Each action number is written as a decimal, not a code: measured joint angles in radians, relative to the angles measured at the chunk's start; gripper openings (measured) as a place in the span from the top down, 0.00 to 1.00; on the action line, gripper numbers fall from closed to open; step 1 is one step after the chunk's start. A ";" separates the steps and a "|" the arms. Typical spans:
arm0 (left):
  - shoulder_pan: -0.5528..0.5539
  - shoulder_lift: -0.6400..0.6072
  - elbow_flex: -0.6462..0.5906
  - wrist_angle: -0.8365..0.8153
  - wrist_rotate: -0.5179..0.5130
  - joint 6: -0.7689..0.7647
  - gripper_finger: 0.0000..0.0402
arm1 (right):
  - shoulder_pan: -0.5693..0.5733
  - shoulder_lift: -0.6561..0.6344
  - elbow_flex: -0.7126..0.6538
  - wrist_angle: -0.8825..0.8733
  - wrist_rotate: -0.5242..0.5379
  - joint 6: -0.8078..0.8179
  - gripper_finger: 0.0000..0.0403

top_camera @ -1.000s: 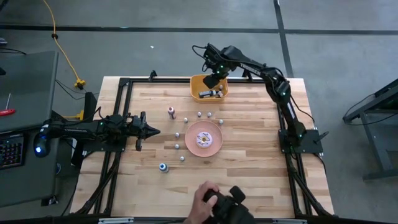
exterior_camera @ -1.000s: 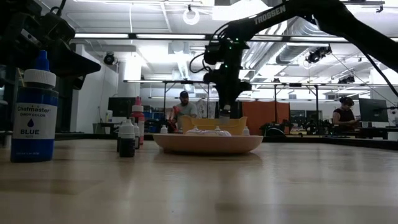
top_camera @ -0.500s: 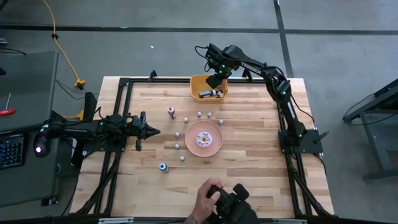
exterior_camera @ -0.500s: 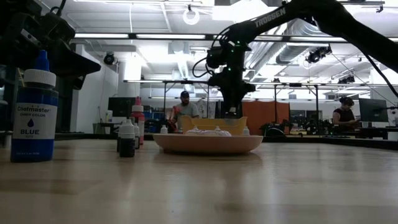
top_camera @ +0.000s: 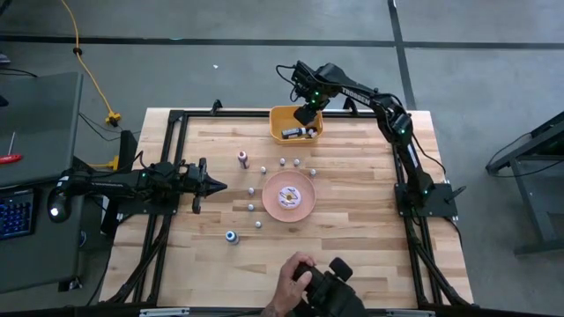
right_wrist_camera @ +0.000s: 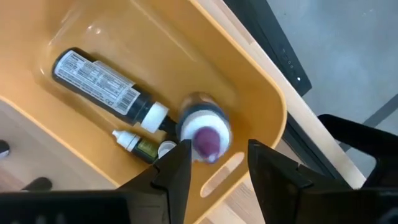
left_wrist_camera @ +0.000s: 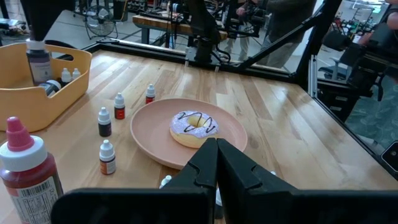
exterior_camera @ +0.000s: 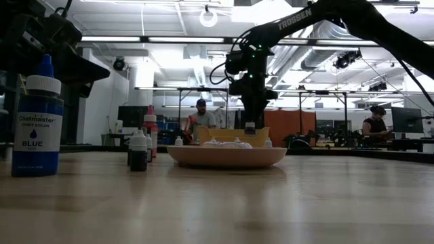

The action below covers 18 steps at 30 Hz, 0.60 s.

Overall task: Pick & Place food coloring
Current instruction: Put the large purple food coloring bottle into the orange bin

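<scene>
Over the orange bin (top_camera: 296, 124) at the high view's upper centre, the right gripper (right_wrist_camera: 211, 163) has just spread its fingers — the purple-capped bottle (right_wrist_camera: 204, 129) now stands free inside the bin, delivered, while the left gripper (top_camera: 214, 185) waits, pressed together, mid-left.

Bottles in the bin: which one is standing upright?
The purple-capped bottle between the right gripper fingers. The black bottle and small bottle lie flat in the bin.
</scene>
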 joint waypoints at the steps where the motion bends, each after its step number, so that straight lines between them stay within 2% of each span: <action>1: 0.000 0.000 0.000 0.000 0.000 0.000 1.00 | 0.000 0.000 0.000 0.000 0.003 -0.004 0.63; 10: 0.000 0.000 0.000 0.000 0.000 0.000 1.00 | 0.000 0.000 0.004 0.039 0.053 -0.045 0.59; 14: 0.000 0.000 0.000 0.000 0.000 0.000 1.00 | 0.000 0.000 0.056 0.034 0.088 -0.049 0.58; 18: 0.000 0.000 0.000 0.000 0.001 0.000 1.00 | 0.003 0.000 0.136 -0.011 0.078 -0.048 0.58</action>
